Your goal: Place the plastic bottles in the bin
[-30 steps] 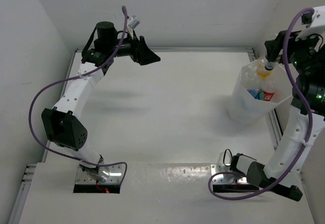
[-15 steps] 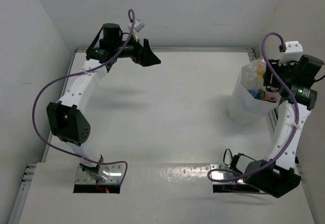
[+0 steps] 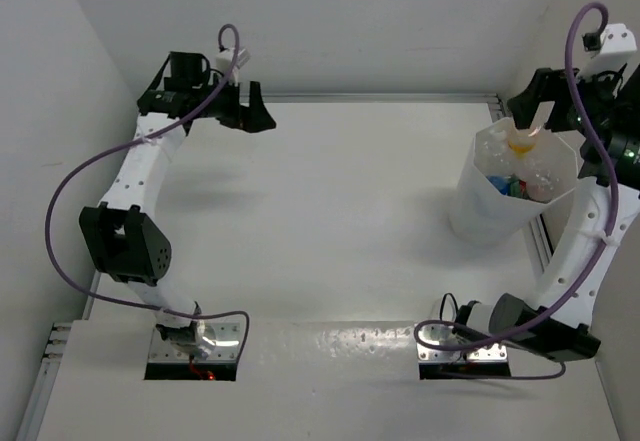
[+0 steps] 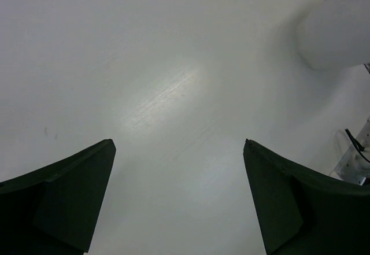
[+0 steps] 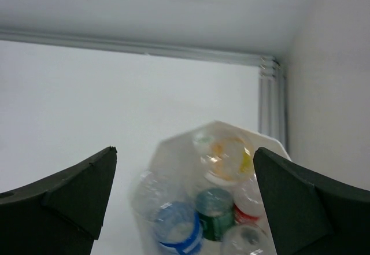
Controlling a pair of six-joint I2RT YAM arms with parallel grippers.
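Where the translucent white, tapered angular bin [image 3: 495, 211] stands at the far right of the matte table [image 3: 330, 221], clear plastic bottles [image 5: 214, 206] fill it. The yellow-orange bottle [image 5: 227, 158], pinched a second ago, now lies on top. Above it the right gripper [image 5: 184, 149] has its jaws spread, and the left gripper [image 4: 179, 142] is likewise spread wide.

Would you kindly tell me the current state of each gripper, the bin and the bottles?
left gripper: open, holding nothing.
right gripper: open, holding nothing, above the bin.
bin: upright, with bottles in it.
plastic bottles: inside the bin, piled together, yellow-orange one uppermost.
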